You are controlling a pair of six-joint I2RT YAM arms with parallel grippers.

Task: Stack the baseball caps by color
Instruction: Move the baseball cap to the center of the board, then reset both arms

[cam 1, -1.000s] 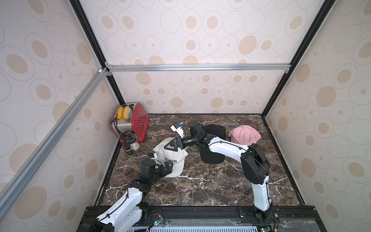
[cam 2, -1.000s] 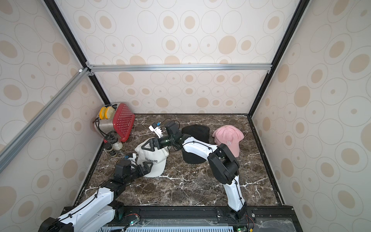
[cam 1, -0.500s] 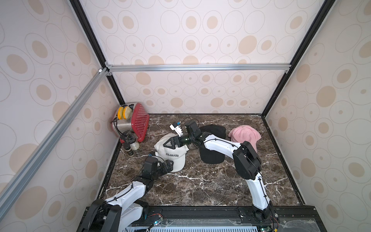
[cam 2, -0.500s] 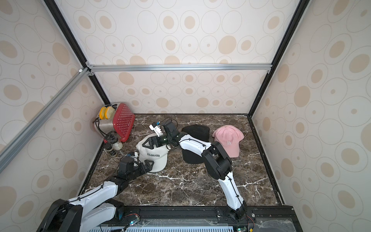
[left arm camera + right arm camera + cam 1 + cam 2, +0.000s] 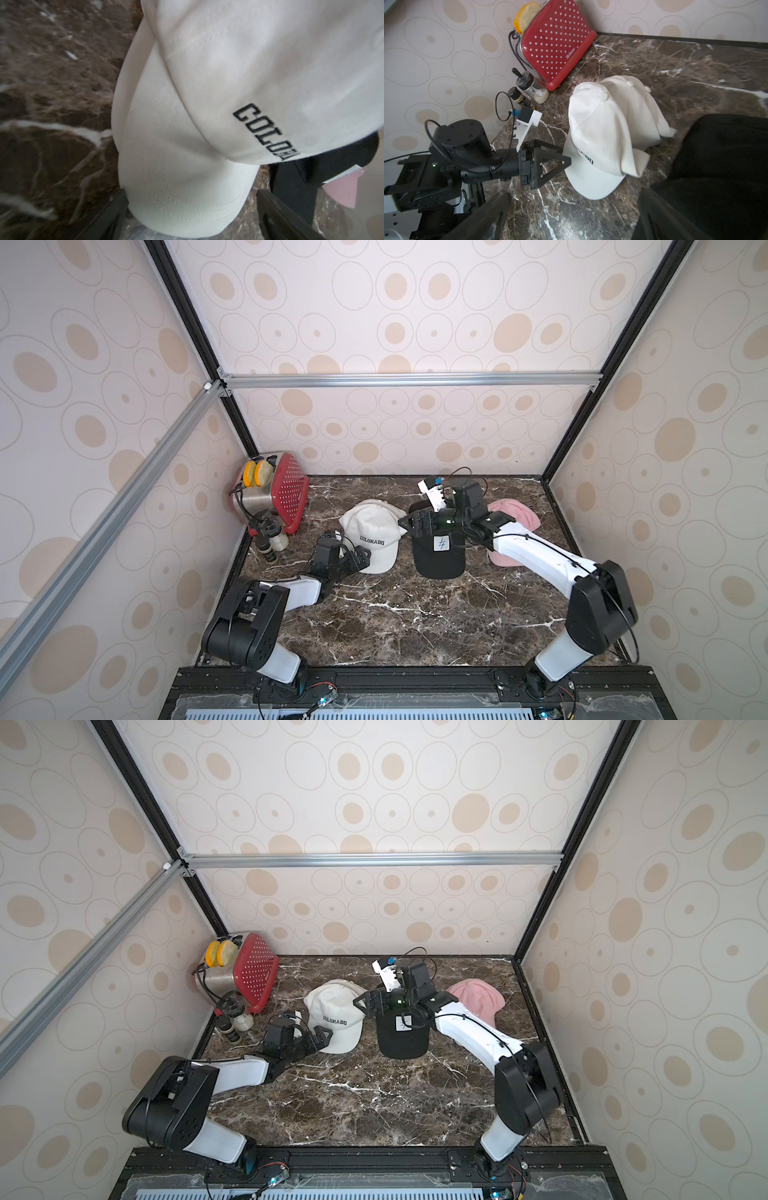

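The white baseball caps (image 5: 372,533) (image 5: 334,1011) lie stacked left of centre, "COLORADO" on the top one. The black caps (image 5: 438,549) (image 5: 401,1031), with a white patch on top, sit in the middle. The pink caps (image 5: 515,518) (image 5: 482,998) are at the right, partly behind my right arm. My left gripper (image 5: 357,560) (image 5: 191,216) is open, its fingers standing either side of the white cap's (image 5: 207,83) brim. My right gripper (image 5: 409,522) (image 5: 571,218) is open and empty, high above the black caps (image 5: 726,155).
A red dotted toaster (image 5: 282,489) (image 5: 556,41) with bread in it stands in the back left corner. Two small shakers (image 5: 274,541) are in front of it. Patterned walls close in the marble table (image 5: 395,614) on three sides.
My right gripper has drawn back to the right, from the white cap to above the black caps. The top white cap has shifted back, and my left gripper has followed its brim.
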